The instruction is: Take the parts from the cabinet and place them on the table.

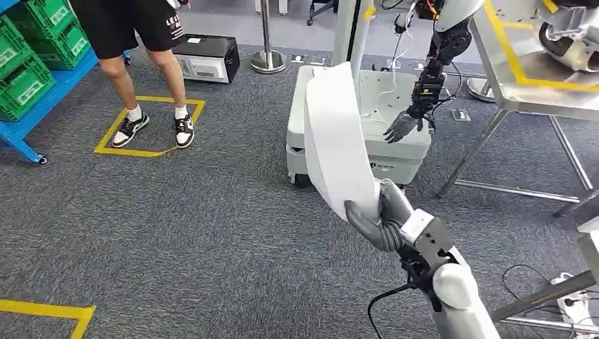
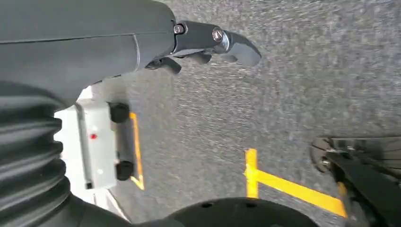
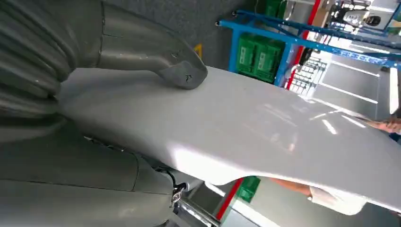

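Now the right robot hand grips the near end of a long, curved white part, low and right of centre in the head view. The part rises from the hand and leans toward the far left, its far end standing above the grey carpet floor and in front of a white wheeled cart. In the right wrist view the thick grey thumb presses on the glossy upper face of the white part, and the darker fingers lie under it, so the part is clamped between thumb and fingers and stretches well past the hand. The left robot hand hangs over the carpet with nothing in it, its fingers loosely extended and apart. Beyond the cart, right of centre, a second robot's dark arm and hand hang down over the cart's top. A metal table with yellow edge marking stands at the far right, and the held part is well apart from it. At the far left a person in dark shorts stands with shoes on a yellow floor square, near a blue rack of green crates. A black and white box sits on the floor behind the person.
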Available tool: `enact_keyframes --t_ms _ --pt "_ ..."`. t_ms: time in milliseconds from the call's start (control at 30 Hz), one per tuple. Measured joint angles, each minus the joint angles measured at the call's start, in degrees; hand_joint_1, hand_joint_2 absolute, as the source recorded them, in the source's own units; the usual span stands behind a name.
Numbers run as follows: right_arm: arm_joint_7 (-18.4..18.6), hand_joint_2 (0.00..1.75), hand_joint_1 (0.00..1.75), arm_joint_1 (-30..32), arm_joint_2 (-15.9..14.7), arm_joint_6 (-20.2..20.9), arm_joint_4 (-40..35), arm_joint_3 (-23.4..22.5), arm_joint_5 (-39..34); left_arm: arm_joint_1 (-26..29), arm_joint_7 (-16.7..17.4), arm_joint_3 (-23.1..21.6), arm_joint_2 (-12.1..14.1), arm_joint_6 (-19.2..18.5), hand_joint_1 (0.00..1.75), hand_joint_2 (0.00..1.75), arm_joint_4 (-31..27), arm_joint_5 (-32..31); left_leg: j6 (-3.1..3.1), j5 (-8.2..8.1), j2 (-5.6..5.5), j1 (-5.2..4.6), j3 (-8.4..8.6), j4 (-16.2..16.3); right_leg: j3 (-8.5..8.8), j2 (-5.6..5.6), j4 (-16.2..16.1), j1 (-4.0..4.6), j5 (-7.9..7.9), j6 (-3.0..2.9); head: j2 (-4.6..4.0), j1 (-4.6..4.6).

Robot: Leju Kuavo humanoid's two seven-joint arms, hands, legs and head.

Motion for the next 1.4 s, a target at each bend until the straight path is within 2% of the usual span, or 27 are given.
enact_keyframes --t_ms 67,133,167,233,267,300,367,400,433,567,600,633,667,733,767,800,867,900,933,967,1100,1167,1200,1267,1300,1333,1400 --pt "0.4 1.75 1.75 1.1 0.0 0.1 0.0 0.0 -0.1 0.1 0.5 0.0 0.0 -0.2 0.0 1.75 0.0 0.0 1.01 0.55 1.41 0.1 0.07 -0.5 -0.2 1.35 -0.4 -0.15 0.51 0.85 -0.02 0.02" --pt "0.4 1.75 1.75 1.3 0.0 0.2 0.0 0.0 -0.2 0.2 0.7 0.0 0.2 -0.2 0.0 1.75 0.0 0.0 1.73 0.81 2.89 0.18 -0.02 -0.7 -2.05 -3.89 3.2 0.37 -1.97 0.85 -0.02 0.35" --pt "0.4 1.75 1.75 1.2 0.0 0.2 0.0 0.0 -0.3 0.3 0.7 0.0 0.3 -0.2 0.0 1.75 0.1 0.0 1.99 0.78 3.76 -0.04 -0.16 -0.7 -4.41 -5.54 8.1 0.43 -4.47 1.02 0.0 0.35" --pt "0.4 1.75 1.75 1.4 0.0 0.5 0.2 0.0 -0.6 0.4 1.2 0.0 0.4 -0.4 0.0 1.75 0.2 0.0 2.2 0.67 5.47 -0.43 -0.31 -0.7 -8.5 -6.37 16.7 0.41 -7.66 1.05 0.0 0.35" --pt "0.5 1.75 1.75 1.3 0.0 0.6 0.3 0.0 -0.8 0.5 1.5 0.0 0.4 -0.4 0.0 1.75 0.2 0.1 2.25 0.65 6.1 -0.53 -0.33 -0.6 -9.05 -6.42 18.0 0.42 -7.66 1.0 0.0 0.33" --pt "0.5 1.75 1.75 1.3 0.0 0.7 0.6 0.0 -1.0 0.5 1.8 0.0 0.5 -0.7 0.0 1.75 0.2 0.3 2.32 0.59 7.03 -0.68 -0.31 -0.6 -8.23 -6.55 16.6 0.43 -6.38 0.81 0.0 0.35" --pt "0.4 1.75 1.75 1.0 0.0 1.2 1.0 0.0 -1.2 0.3 1.7 0.0 0.5 -1.1 0.0 1.75 0.2 0.5 2.35 0.46 8.48 -0.87 -0.17 -0.6 -2.78 -7.43 7.0 0.69 -2.0 0.12 0.0 0.33" --pt "0.2 1.75 1.75 0.6 0.0 1.2 1.2 0.0 -1.7 0.3 1.3 0.0 0.4 -1.2 0.0 1.75 0.2 0.5 2.26 0.38 9.09 -0.93 0.01 -0.6 0.54 -9.61 1.5 1.12 -0.43 -0.47 0.0 0.35" --pt "0.2 1.75 1.75 -0.1 0.0 1.3 1.5 0.0 -2.1 0.3 0.9 0.0 0.4 -1.2 0.0 1.75 0.1 0.5 2.0 0.24 9.63 -1.3 0.08 -0.6 1.12 -12.18 0.3 1.72 -1.29 -1.09 0.0 0.29" --pt "0.2 1.75 1.75 -2.1 -0.3 1.6 3.3 0.1 -2.7 -0.1 0.1 -0.1 0.0 -0.7 0.0 1.75 0.0 0.3 0.79 0.08 11.99 -1.09 0.78 -1.0 0.72 -9.49 -0.5 2.01 -0.49 -1.82 0.0 0.26" --pt "0.2 1.75 1.75 -2.3 -0.3 1.7 3.6 0.1 -2.7 -0.1 -0.1 -0.1 0.0 -0.6 0.0 1.75 0.0 0.3 0.34 -0.42 10.61 -0.86 0.55 -0.5 1.23 -8.87 -1.3 1.22 0.12 -2.12 0.0 0.26" --pt "0.1 1.75 1.75 -2.7 -0.3 1.7 3.8 0.2 -2.8 -0.1 -0.3 -0.1 0.0 -0.6 0.0 1.75 0.0 0.3 0.13 -1.42 7.41 -0.87 0.05 0.7 1.28 -8.48 -1.5 1.06 0.24 -2.36 0.0 0.2" --pt "0.2 1.75 1.75 -3.4 -0.3 1.7 4.1 0.2 -2.8 0.0 -0.5 -0.1 -0.1 -0.5 0.0 1.75 0.0 0.3 -0.05 -4.0 5.01 -0.75 -1.84 4.8 1.15 -7.65 -1.5 0.96 0.41 -2.61 0.0 0.15" --pt "-0.3 1.75 1.75 -3.6 -0.3 1.6 4.5 0.6 -2.8 0.1 -0.7 -0.1 -0.1 -0.3 0.0 1.75 0.0 0.3 -0.27 -7.86 4.15 -0.65 -6.23 13.9 0.99 -6.15 -1.4 0.95 0.42 -2.62 0.0 0.16" --pt "-0.6 1.75 1.75 -3.5 -0.3 1.6 4.5 0.6 -2.7 0.1 -0.7 -0.1 -0.1 -0.1 0.0 1.75 0.0 0.6 -0.34 -8.09 4.13 -0.65 -7.35 16.0 0.95 -5.54 -1.3 0.95 0.43 -2.61 0.0 0.18" --pt "-0.9 1.75 1.75 -3.5 -0.3 1.6 4.7 0.6 -2.6 0.2 -0.9 -0.1 -0.1 0.0 0.0 1.75 0.0 1.2 -0.37 -6.88 4.13 -0.63 -7.44 15.9 0.93 -4.59 -1.2 0.91 0.42 -2.59 0.0 0.16" --pt "-1.5 1.75 1.75 -3.6 -0.3 1.6 4.7 0.6 -2.5 0.1 -1.9 0.1 0.0 1.1 0.0 1.75 0.0 3.4 -0.37 -1.98 3.69 -0.42 -4.45 8.9 0.91 -2.96 -0.8 0.72 0.25 -2.31 0.0 0.16" --pt "-1.7 1.75 1.75 -3.8 -0.3 1.6 4.7 0.6 -2.4 0.1 -2.0 0.2 0.0 1.2 0.0 1.75 0.0 4.2 -0.48 0.48 2.64 -0.16 -2.21 4.0 0.91 -2.29 -0.4 0.54 0.09 -2.03 0.0 0.18" --pt "-1.7 1.75 1.75 -3.8 -0.3 1.4 4.7 0.6 -2.1 0.1 -2.1 0.5 0.0 1.2 0.0 1.75 0.0 5.0 -0.7 0.67 -0.05 0.26 -0.93 0.9 0.74 -1.74 -0.1 0.49 -0.05 -1.61 0.0 0.15" --pt "-1.7 1.75 1.75 -4.0 -0.3 1.2 4.5 0.5 -2.1 0.2 -2.3 0.9 0.0 1.2 0.0 1.75 0.0 5.5 -0.48 0.07 -1.59 0.25 -0.71 0.2 0.07 -0.95 0.5 0.77 -0.11 -0.97 0.0 0.11" --pt "-1.8 1.75 1.75 -2.8 -0.6 1.2 3.1 -0.5 -2.0 -0.1 -1.9 1.3 -0.1 0.8 0.0 1.75 0.0 4.7 1.32 0.75 1.12 -0.05 -0.77 0.4 -0.8 1.64 -0.1 0.15 0.85 0.44 0.0 0.18" --pt "-1.7 1.75 1.75 -2.3 -0.9 1.2 2.5 -1.5 -2.0 -0.1 -1.6 1.3 0.0 0.6 0.0 1.75 0.0 4.4 1.97 0.89 2.48 -0.07 -0.8 0.2 -2.27 -3.87 3.2 0.71 -1.34 0.52 0.0 0.53" --pt "-1.7 1.75 1.75 -2.2 -0.9 1.2 2.2 -1.8 -2.0 0.0 -1.4 1.3 0.0 0.6 0.0 1.75 0.0 4.4 2.27 0.84 3.41 -0.3 -0.89 0.2 -4.57 -5.49 7.9 0.76 -3.84 0.7 -0.02 0.51" --pt "-1.6 1.75 1.75 -0.9 -0.9 1.2 1.4 -2.3 -1.8 0.2 -1.8 1.3 -0.2 0.5 0.0 1.75 0.0 4.3 2.56 0.67 5.12 -0.69 -0.92 0.3 -8.62 -6.37 16.6 0.76 -7.14 0.68 0.0 0.53" --pt "-1.6 1.75 1.75 0.0 -0.9 1.2 0.9 -2.7 -1.7 0.2 -2.0 1.3 -0.3 0.3 0.0 1.75 0.0 4.2 2.65 0.61 5.94 -0.84 -0.92 0.3 -9.25 -6.4 18.0 0.79 -7.16 0.55 0.0 0.53" --pt "-1.5 1.75 1.75 0.6 -0.9 1.3 0.7 -2.9 -1.6 0.2 -2.0 1.3 -0.4 0.1 0.0 1.75 0.0 3.9 2.74 0.55 6.63 -0.98 -0.89 0.3 -8.47 -6.43 16.7 0.84 -6.02 0.31 0.0 0.53" --pt "-1.5 1.75 1.75 1.2 -0.9 1.4 0.1 -3.5 -1.6 0.1 -2.0 1.2 -0.7 -0.1 0.0 1.75 0.0 3.3 2.83 0.39 8.19 -1.21 -0.78 0.3 -3.46 -7.2 7.7 1.26 -1.9 -0.47 0.0 0.53"
